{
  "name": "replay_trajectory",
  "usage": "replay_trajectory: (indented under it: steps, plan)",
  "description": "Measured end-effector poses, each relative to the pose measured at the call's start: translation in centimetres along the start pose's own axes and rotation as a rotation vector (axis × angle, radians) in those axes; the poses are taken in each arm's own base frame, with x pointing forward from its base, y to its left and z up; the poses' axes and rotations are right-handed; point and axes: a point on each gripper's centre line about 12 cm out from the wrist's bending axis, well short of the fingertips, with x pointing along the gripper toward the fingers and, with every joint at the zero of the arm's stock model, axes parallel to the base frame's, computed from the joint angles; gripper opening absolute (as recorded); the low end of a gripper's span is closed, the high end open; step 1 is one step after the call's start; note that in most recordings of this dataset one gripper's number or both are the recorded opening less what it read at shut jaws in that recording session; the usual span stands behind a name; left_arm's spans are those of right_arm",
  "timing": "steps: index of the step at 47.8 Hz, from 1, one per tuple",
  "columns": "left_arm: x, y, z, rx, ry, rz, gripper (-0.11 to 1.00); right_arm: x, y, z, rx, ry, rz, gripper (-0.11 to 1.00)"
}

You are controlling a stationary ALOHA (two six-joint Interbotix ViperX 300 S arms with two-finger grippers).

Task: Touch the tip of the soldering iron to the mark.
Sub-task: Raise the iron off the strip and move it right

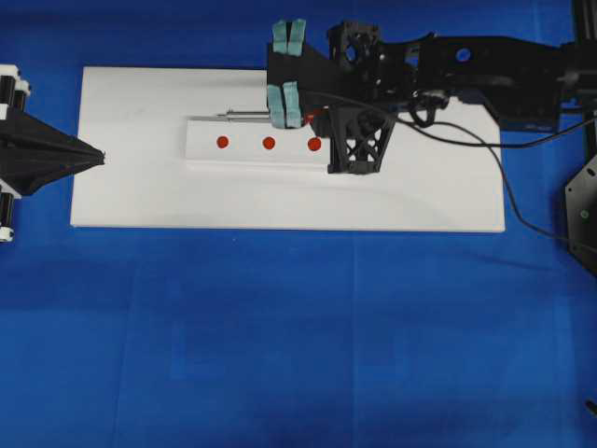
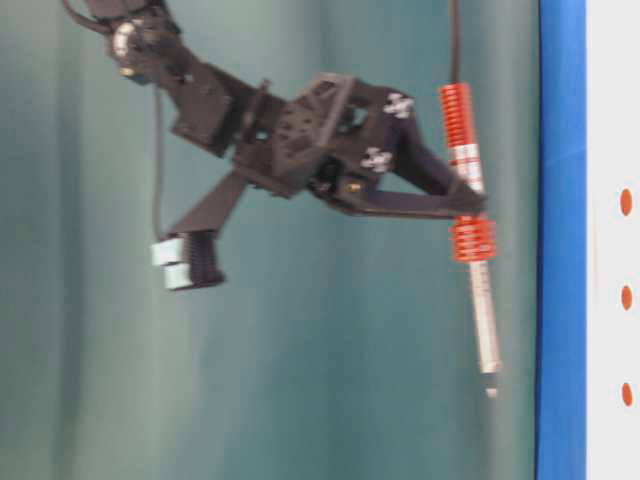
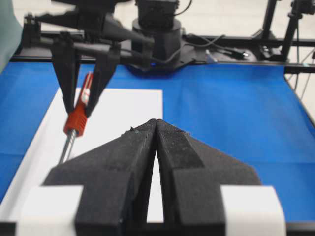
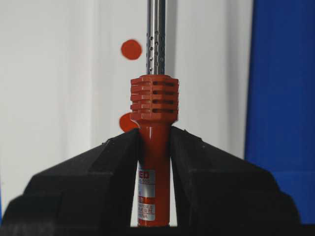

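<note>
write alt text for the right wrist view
The right gripper is shut on the red soldering iron, its metal shaft pointing up and out of frame. Behind it lie a white board with two visible red dots and blue cloth on the right.

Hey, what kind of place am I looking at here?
Probably a robotics lab bench: a blue cloth, a white board with red dots, and the right hand holding a soldering iron.

Bright, even light throughout; the table-level view is softly blurred.
</note>
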Motion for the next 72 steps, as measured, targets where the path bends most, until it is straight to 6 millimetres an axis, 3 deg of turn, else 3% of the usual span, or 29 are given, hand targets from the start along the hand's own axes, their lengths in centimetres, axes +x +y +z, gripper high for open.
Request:
replay_trajectory:
  steps: [19, 46, 72]
  plan:
    - [0.0, 0.0, 0.0, -0.001, 0.0, 0.0, 0.02, -0.6, -0.1, 0.1, -0.003, 0.005, -0.005, 0.06]
    - [0.0, 0.0, 0.0, 0.0, -0.002, 0.002, 0.02, -3.9, -0.3, -5.3, 0.01, 0.035, -0.01, 0.06]
    - [0.0, 0.0, 0.0, 0.0, 0.0, 0.0, 0.02, -4.5, -0.3, -5.8, 0.009, 0.026, -0.012, 0.06]
